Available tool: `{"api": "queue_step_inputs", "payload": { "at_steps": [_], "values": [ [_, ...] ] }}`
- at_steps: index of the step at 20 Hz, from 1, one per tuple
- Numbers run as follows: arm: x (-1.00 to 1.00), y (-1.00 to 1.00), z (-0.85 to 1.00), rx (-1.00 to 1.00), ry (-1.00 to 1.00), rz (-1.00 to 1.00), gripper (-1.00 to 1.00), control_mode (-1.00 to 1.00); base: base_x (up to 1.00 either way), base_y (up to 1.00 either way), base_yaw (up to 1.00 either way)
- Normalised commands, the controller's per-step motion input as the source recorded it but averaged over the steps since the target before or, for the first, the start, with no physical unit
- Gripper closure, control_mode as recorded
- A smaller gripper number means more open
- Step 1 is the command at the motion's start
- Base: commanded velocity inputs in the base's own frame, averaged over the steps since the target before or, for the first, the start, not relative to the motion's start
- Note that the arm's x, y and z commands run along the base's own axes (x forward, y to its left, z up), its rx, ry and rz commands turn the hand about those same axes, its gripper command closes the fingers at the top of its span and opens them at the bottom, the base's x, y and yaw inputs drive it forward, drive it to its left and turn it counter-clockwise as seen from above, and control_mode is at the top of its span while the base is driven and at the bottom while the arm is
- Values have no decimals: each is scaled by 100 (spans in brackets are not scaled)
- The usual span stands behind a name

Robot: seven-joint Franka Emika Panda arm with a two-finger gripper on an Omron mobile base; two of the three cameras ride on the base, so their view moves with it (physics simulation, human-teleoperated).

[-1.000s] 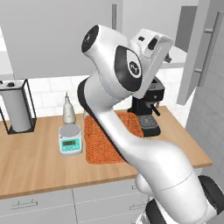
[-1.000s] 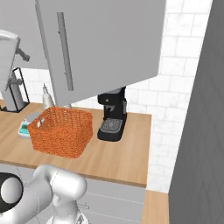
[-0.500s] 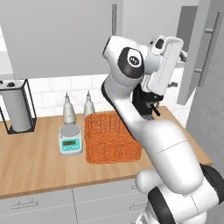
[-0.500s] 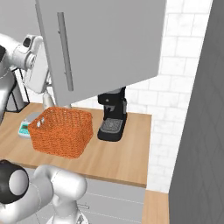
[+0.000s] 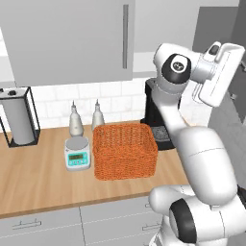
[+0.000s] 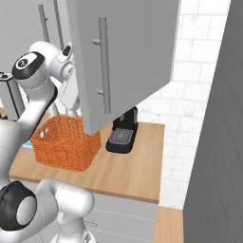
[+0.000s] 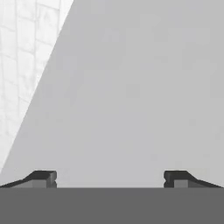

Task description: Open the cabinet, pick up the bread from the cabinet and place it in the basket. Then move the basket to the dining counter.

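Grey flat cabinet (image 5: 72, 41) door looks stiff and slick; I'd grasp its bar handle (image 5: 125, 36). My gripper (image 7: 109, 177) fingers are spread, empty.

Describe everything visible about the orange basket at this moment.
The basket is a bright orange, rectangular, woven wicker container with upright sides and a handle hole in its side. It sits upright on the wood counter, just right of the digital scale and left of the black coffee machine, with two bottles behind it. Its inside looks empty from the left base view. Nothing grips it; the hand, open, is raised toward the grey cabinet.
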Motion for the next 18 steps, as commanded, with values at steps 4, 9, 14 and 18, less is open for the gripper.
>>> {"api": "queue_step_inputs", "payload": {
  "at_steps": [4, 9, 14, 18],
  "values": [
    [-19, -96, -16, 0, 0, -4, -100, -100, 0, 0, 0],
    [21, -70, -8, 0, 0, 5, -100, -100, 0, 0, 0],
    [33, -50, 0, 1, 1, 4, -100, -100, 0, 0, 0],
    [0, 59, -6, 0, 2, 0, -100, -100, 0, 0, 0]
  ]
}}
